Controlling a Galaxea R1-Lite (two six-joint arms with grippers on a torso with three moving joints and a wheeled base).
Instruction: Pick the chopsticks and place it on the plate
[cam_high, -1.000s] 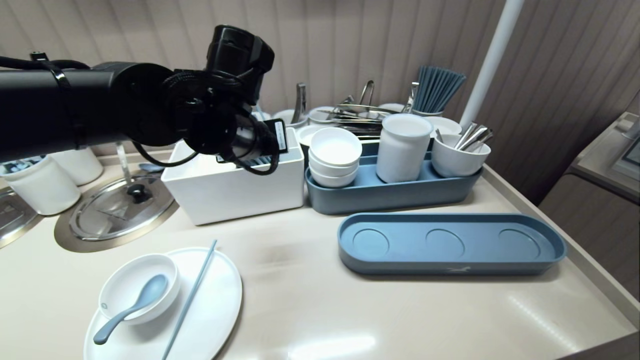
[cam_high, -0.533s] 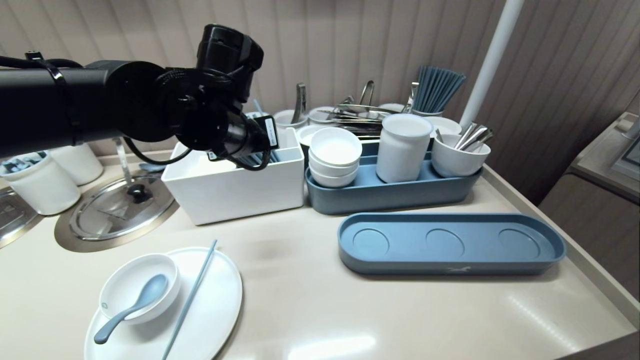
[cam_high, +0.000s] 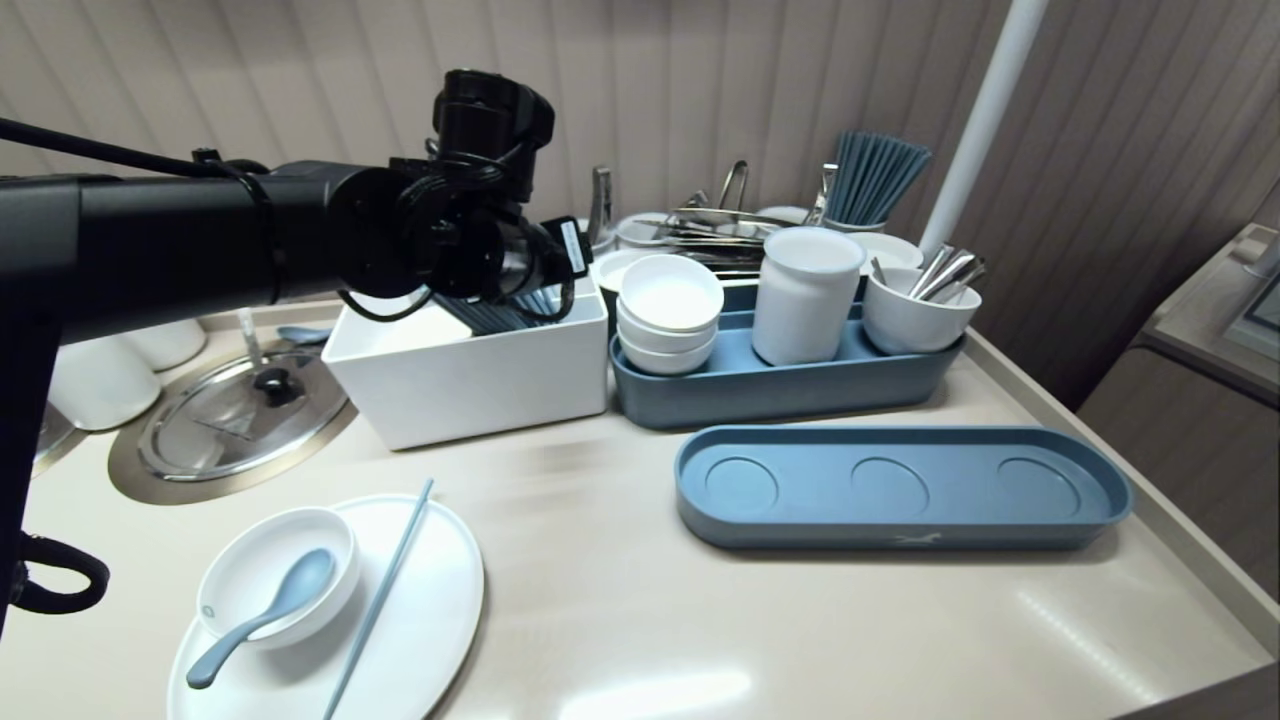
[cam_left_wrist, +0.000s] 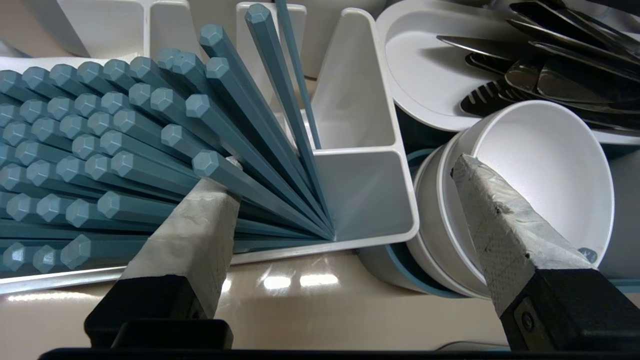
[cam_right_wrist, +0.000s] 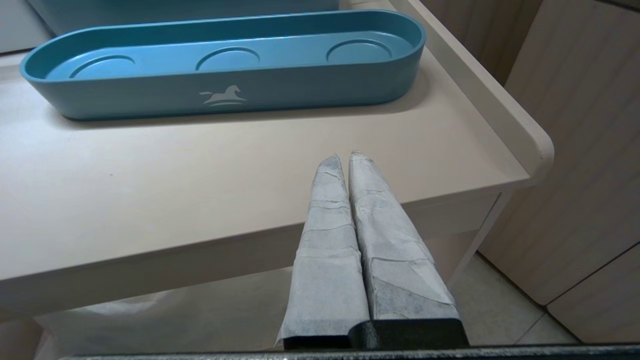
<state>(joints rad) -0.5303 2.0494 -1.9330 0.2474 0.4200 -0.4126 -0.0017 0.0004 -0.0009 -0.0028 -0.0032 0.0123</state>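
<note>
My left gripper (cam_left_wrist: 346, 165) hangs open over the right end of a white box (cam_high: 460, 375), with nothing between its fingers. In the left wrist view one finger (cam_left_wrist: 200, 225) lies against the ends of several blue chopsticks (cam_left_wrist: 100, 150) fanned out in the box. The other finger (cam_left_wrist: 500, 225) stands over a stack of white bowls (cam_left_wrist: 540, 165). In the head view the left wrist (cam_high: 500, 250) covers the box's back right corner. My right gripper (cam_right_wrist: 345, 157) is shut and empty, parked low off the table's front right corner (cam_right_wrist: 530, 145).
A white plate (cam_high: 430, 610) at the front left holds a small bowl (cam_high: 250, 560), a blue spoon (cam_high: 270, 610) and one blue chopstick (cam_high: 385, 590). An empty blue tray (cam_high: 900, 490) lies at the right. Behind it a blue tray (cam_high: 780, 390) carries bowls (cam_high: 668, 310), a jar and a cup.
The left wrist has swung to the right over the white box, so more of the chopsticks in the box now show. Nothing on the table has moved.
</note>
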